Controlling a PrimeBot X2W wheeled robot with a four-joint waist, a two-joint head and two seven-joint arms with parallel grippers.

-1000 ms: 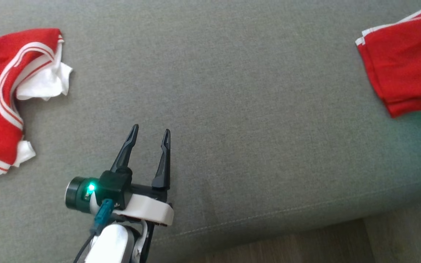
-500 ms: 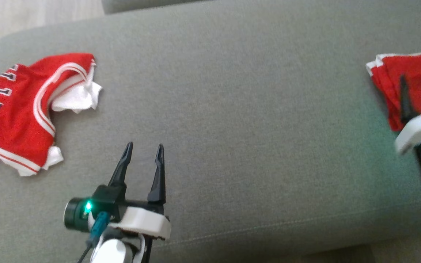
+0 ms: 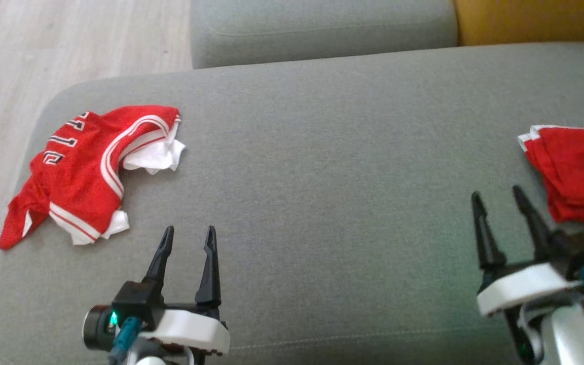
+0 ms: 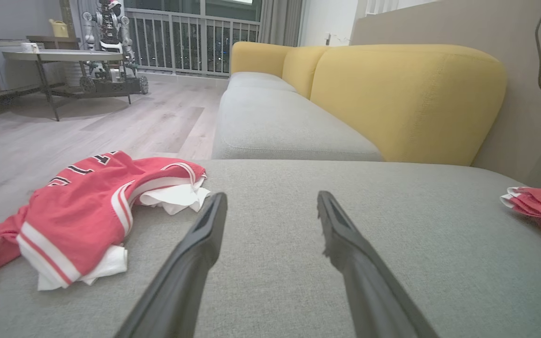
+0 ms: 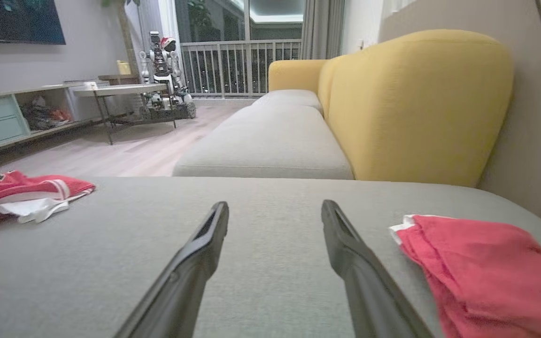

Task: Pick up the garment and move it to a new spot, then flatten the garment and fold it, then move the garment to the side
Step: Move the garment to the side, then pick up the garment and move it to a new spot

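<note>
A folded red garment point(image 3: 576, 172) with white trim lies flat at the right end of the grey seat cushion point(image 3: 322, 152). My right gripper point(image 3: 497, 194) hovers just left of it, open and holding nothing. The right wrist view has the folded garment point(image 5: 477, 263) beside my right gripper point(image 5: 275, 206), apart from the fingers. A crumpled red jersey point(image 3: 79, 167) with white stripes and dark lettering lies at the cushion's left end. My left gripper point(image 3: 190, 232) is open near the front edge, right of the jersey point(image 4: 78, 211) and not touching it. The left wrist view looks between the spread fingers of my left gripper point(image 4: 271, 199).
A second grey cushion point(image 3: 322, 25) continues beyond the seat, with a yellow backrest point(image 4: 406, 98) along the right. Pale wooden floor point(image 3: 69, 40) lies past the cushion's left end. A table point(image 4: 64, 56) and another robot point(image 4: 108, 23) stand far off.
The head camera has tilted, shifting the whole picture down. My right gripper has drawn back off the folded garment to its left and stands open. The left gripper stays open.
</note>
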